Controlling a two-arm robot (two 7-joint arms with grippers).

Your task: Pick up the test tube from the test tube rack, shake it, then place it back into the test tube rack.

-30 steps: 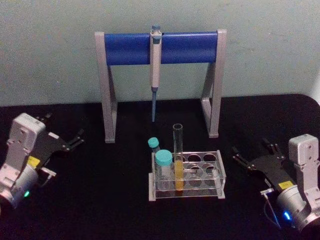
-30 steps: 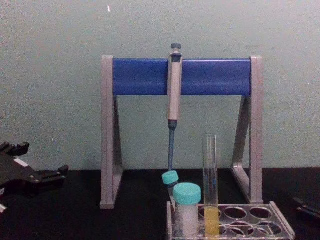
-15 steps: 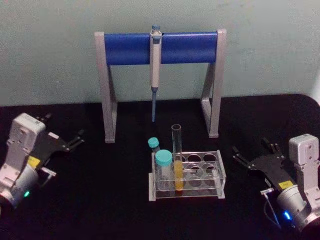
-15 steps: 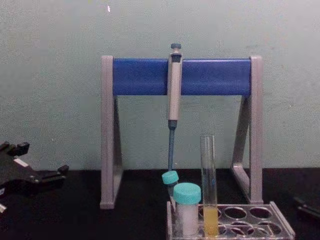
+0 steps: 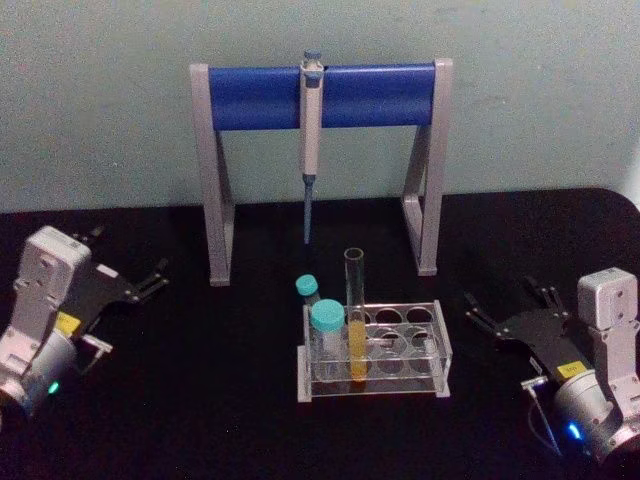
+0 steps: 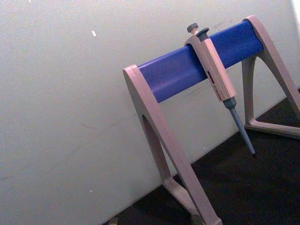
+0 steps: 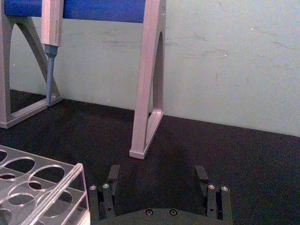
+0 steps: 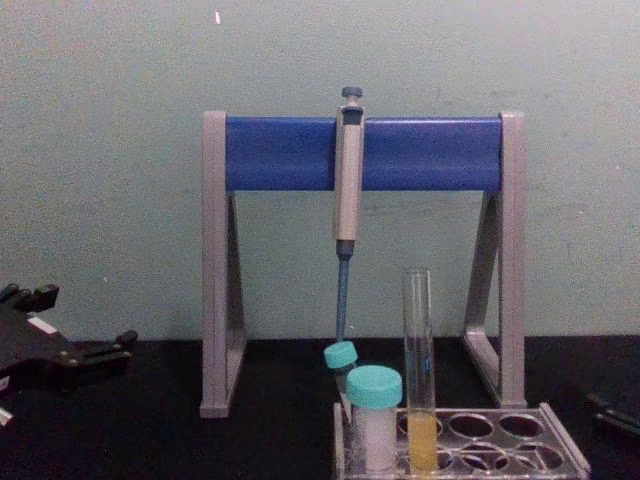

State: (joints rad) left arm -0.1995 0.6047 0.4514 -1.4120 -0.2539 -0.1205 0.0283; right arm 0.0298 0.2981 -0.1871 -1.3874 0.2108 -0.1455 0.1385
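The test tube [image 5: 355, 310] stands upright in the test tube rack [image 5: 425, 348] at the table's middle, yellow liquid in its lower part. From the chest view the test tube [image 8: 419, 370] rises well above the rack [image 8: 545, 445]. My left gripper [image 5: 130, 255] rests open far to the left of the rack, holding nothing; it also shows at the chest view's left edge [image 8: 85, 318]. To the rack's right my right gripper [image 5: 503, 298] is open and empty. In the right wrist view the right gripper [image 7: 157, 174] has its fingers spread, with the rack's corner [image 7: 70, 180] beside it.
A grey-and-blue pipette stand [image 5: 320, 95] stands behind the rack with a pipette [image 5: 310, 140] hanging from its bar. A wide teal-capped tube [image 5: 326, 318] and a small teal-capped tube [image 5: 306, 287] sit in the rack's left end. The table is black, with a pale wall behind.
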